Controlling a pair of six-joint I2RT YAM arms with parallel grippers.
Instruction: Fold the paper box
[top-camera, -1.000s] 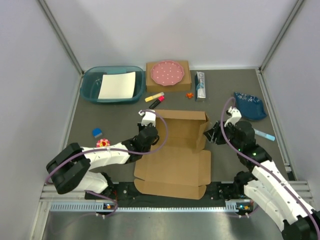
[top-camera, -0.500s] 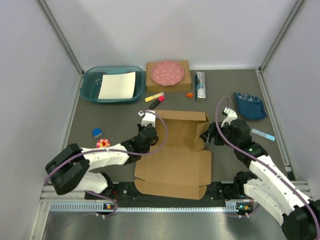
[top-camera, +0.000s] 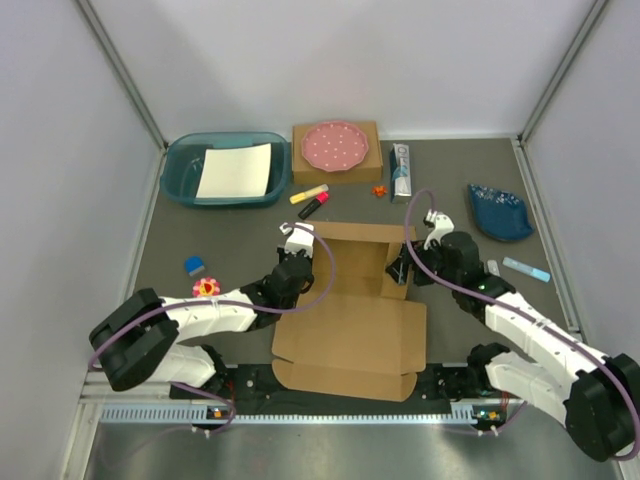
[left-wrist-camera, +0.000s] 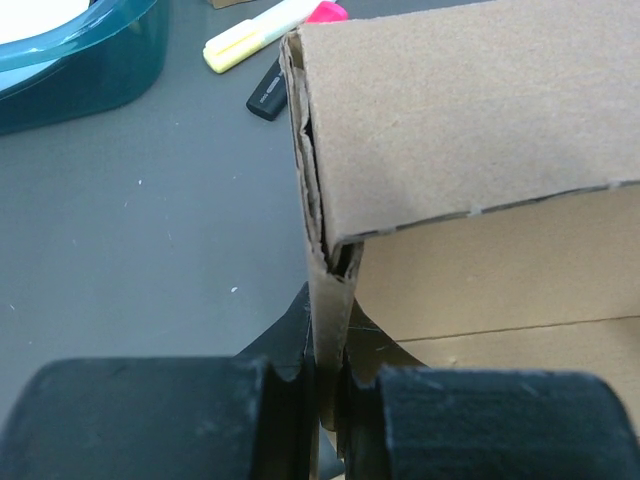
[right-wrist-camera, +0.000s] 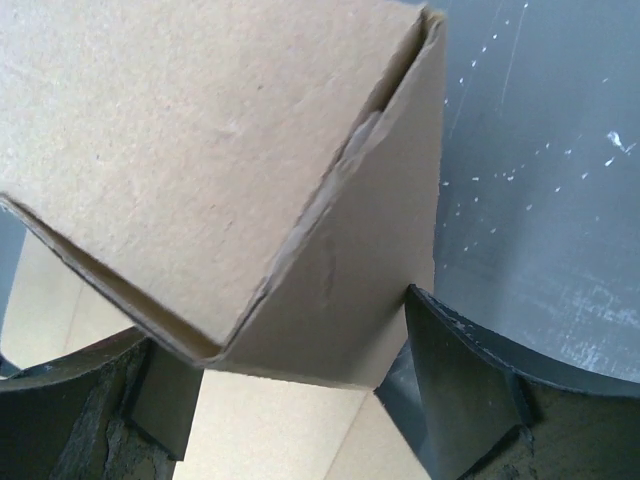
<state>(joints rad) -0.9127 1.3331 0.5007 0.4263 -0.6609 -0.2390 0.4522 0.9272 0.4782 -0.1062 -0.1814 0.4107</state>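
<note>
Top external view, from the arm bases outward: the large plain brown corrugated cardboard paper box (top-camera: 350, 335) lies in the middle of the grey desk (top-camera: 220, 240). Its near panel and flaps are flat and its far wall is raised.

At the box's left rear corner the left gripper (top-camera: 297, 248) is clamped tight on the upright side wall. At the box's right rear corner the right gripper (top-camera: 405, 268) stands wide, with a jaw on either side of the corner and no firm hold that I can make out.

With only the left side pinned, the free right wall could likely spring outward and let the far wall sag. A hard pull from the left could drag the sheet or tear the wall.

Only the left wrist view shows the fingers (left-wrist-camera: 150, 420) pressing the thin wall edge, and the ragged, separating layers at that corner. Only the right wrist view shows one finger (right-wrist-camera: 470, 400) right at the outer wall.

Only the overhead view takes in the flat flaps, but the left wrist view also shows what lies beyond the box: a yellow marker (top-camera: 308, 193) and a teal plastic basin (top-camera: 180, 165).
</note>
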